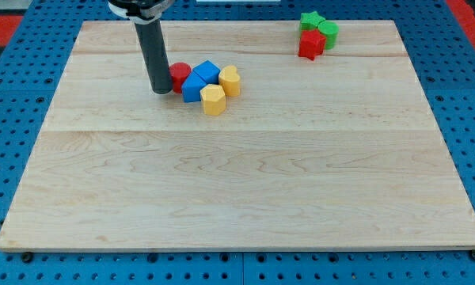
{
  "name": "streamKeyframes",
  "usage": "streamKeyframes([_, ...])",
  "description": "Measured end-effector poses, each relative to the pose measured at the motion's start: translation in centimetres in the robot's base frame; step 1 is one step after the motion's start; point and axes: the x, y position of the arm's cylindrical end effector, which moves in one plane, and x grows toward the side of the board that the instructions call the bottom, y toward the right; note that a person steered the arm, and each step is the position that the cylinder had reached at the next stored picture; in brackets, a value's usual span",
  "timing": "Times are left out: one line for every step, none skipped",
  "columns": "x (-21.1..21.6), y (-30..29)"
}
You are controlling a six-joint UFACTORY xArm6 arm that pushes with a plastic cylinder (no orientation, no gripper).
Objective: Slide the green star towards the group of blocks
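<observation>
Wooden board (245,182): my tip (161,91) beside the red block (180,77), far from the green star (309,20); no claw visible.

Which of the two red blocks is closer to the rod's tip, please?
The red block in the central cluster, right beside my tip on the view's right. The other red block sits far off near the view's top right, beside the green blocks.

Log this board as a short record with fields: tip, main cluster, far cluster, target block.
tip: my tip at the view's left edge of the main cluster, against the red block
main cluster: red block, two blue blocks, two yellow blocks, packed together
far cluster: green star, green block, red star-like block, at the view's top right
target block: green star, far from the tip
surface: wooden board
</observation>
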Motion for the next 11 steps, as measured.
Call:
streamKeyframes([0.0, -0.7])
streamKeyframes([0.1, -5.5])
streamKeyframes([-2.3, -10.7])
streamKeyframes([-8.4, -4.6])
streamKeyframes([-11.8, 8.2])
streamKeyframes([-10.7, 14.7])
streamKeyframes([-7.3, 17.0])
streamKeyframes([-4.5, 23.1])
streamKeyframes([-4.9, 32.3])
streamKeyframes([-11.1, 36.0])
streamKeyframes([-17.0, 33.2])
